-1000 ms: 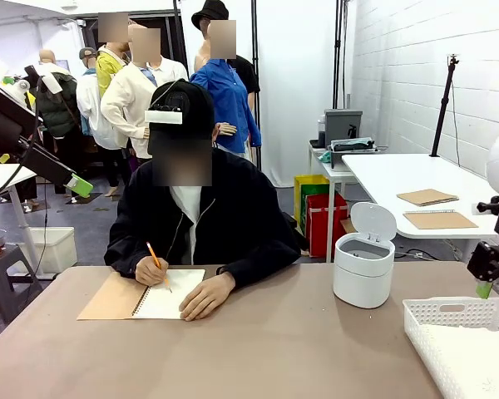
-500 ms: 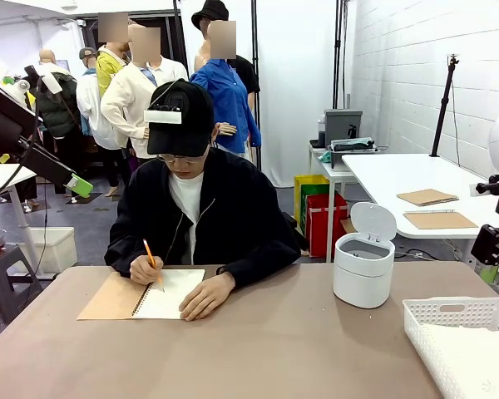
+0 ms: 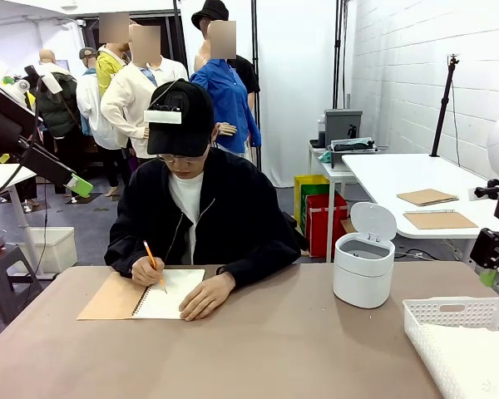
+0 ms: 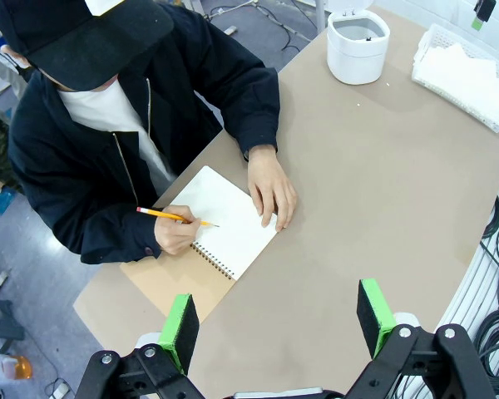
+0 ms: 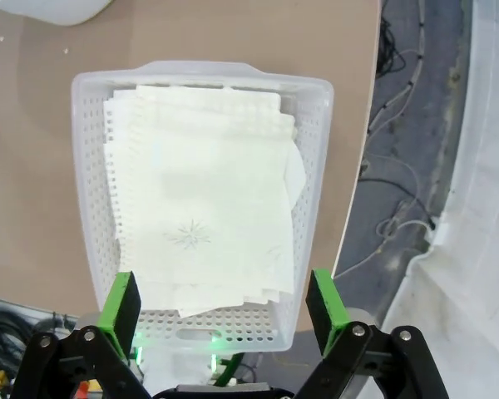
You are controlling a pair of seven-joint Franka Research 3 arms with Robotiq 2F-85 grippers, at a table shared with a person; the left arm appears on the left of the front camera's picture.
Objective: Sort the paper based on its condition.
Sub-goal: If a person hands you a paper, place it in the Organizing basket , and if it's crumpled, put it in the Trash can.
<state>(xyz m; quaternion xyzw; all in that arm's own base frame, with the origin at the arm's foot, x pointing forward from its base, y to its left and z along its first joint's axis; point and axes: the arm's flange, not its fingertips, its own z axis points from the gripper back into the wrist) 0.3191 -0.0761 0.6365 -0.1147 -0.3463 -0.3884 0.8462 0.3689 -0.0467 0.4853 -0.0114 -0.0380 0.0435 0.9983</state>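
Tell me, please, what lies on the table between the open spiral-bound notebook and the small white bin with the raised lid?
Nothing: in the front view, only bare brown tabletop separates the spiral-bound notebook from the white bin.

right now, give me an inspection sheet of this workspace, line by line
surface: brown table, mostly bare in the middle.
job's things: paper stacked in the white basket at the table's right edge; top sheet bears a small pencil mark.
clutter: white bin with its lid up; open notebook under the person's hands; pencil in one hand, writing.
grippers: left gripper open, empty, high above the notebook; right gripper open, empty, above the basket.
cables: cables on the floor beside the table.
surroundings: side table with brown booklets; clothed mannequins behind.
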